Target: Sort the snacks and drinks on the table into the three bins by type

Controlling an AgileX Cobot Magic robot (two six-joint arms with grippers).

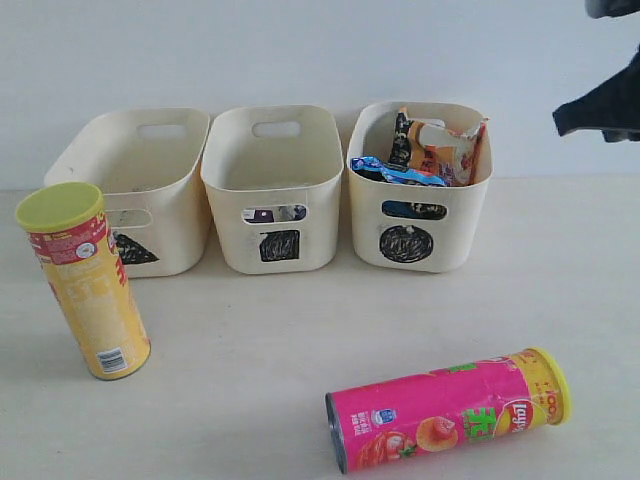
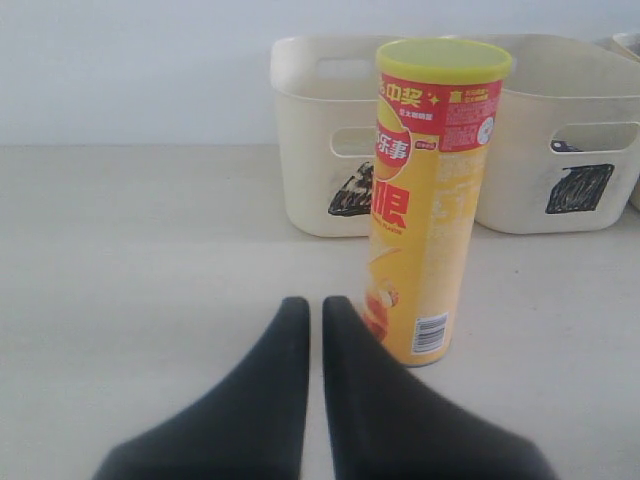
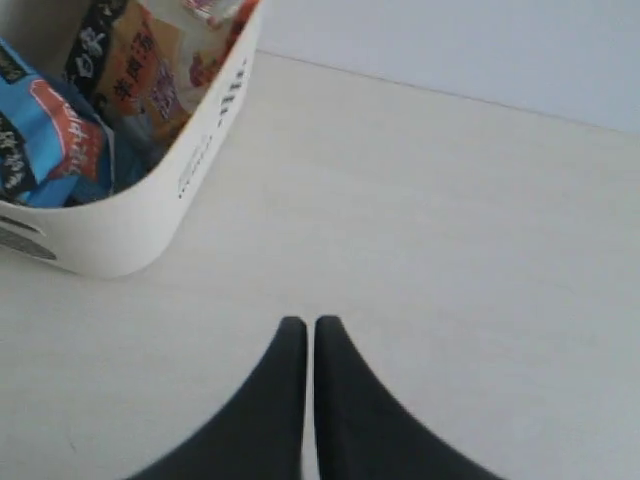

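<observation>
Our left gripper (image 2: 315, 302) is pinched almost shut, with only a thin slit between its black jaws and nothing in it, above the pale beige wood-grain table (image 2: 140, 240). Just beyond its tips the tall yellow chip tube with the lime-green lid (image 2: 432, 200) stands upright. Behind it is the cream plastic tub marked with a black triangle (image 2: 315, 190). Our right gripper (image 3: 311, 322) is likewise nearly closed and empty, above the table near the cream tub marked with a circle (image 1: 462, 215). In that tub lie the crinkly blue-white noodle packet (image 3: 45, 135) and the orange-black noodle packet (image 3: 150, 80). The cream tub marked with a square (image 1: 275, 190) sits between the other two. The pink chip tube with the yellow lid (image 1: 440, 415) lies on its side on the table, well apart from the tubs.
</observation>
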